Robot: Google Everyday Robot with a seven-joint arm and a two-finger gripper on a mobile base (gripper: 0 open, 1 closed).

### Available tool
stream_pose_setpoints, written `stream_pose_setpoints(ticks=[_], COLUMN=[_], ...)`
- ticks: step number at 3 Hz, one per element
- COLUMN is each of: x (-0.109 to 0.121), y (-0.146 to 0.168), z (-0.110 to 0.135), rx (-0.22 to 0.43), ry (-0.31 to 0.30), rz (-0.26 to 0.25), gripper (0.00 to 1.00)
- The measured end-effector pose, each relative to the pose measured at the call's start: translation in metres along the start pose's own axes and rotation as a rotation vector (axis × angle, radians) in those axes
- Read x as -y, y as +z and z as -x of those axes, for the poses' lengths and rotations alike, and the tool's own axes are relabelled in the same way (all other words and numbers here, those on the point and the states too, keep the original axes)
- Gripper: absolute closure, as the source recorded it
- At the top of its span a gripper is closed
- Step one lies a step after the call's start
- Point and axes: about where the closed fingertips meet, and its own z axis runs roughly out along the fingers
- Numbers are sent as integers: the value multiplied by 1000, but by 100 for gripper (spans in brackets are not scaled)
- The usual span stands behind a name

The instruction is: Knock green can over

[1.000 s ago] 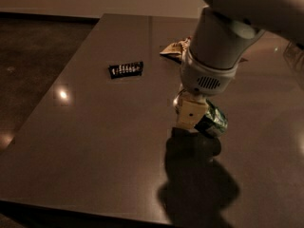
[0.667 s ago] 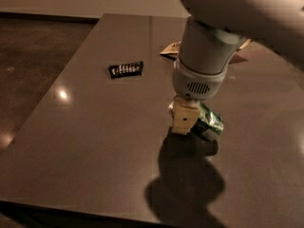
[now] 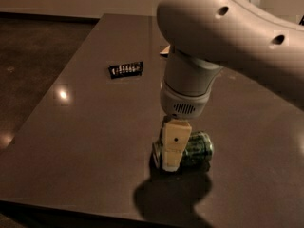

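Observation:
The green can lies on its side on the dark table, near the front edge, its long axis running left to right. It is dark green with pale marks. My gripper hangs straight down from the large white arm and stands right in front of the can's left half, touching or almost touching it and hiding part of it. The gripper's cream tip reaches down to just above the table surface.
A small black packet with pale marks lies further back on the left. A corner of a crinkled snack bag shows behind the arm. The table's front edge is close below the can, and its left edge drops to a dark floor.
The arm and gripper have moved toward the table's front edge and a little left. The green can has shifted with them, nearer the front edge.

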Motion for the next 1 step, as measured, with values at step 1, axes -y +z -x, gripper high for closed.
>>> stream_pose_setpoints(ticks=[1], x=[0], y=[0], z=[0], rx=[0], ry=[0], rz=[0], gripper=[0])
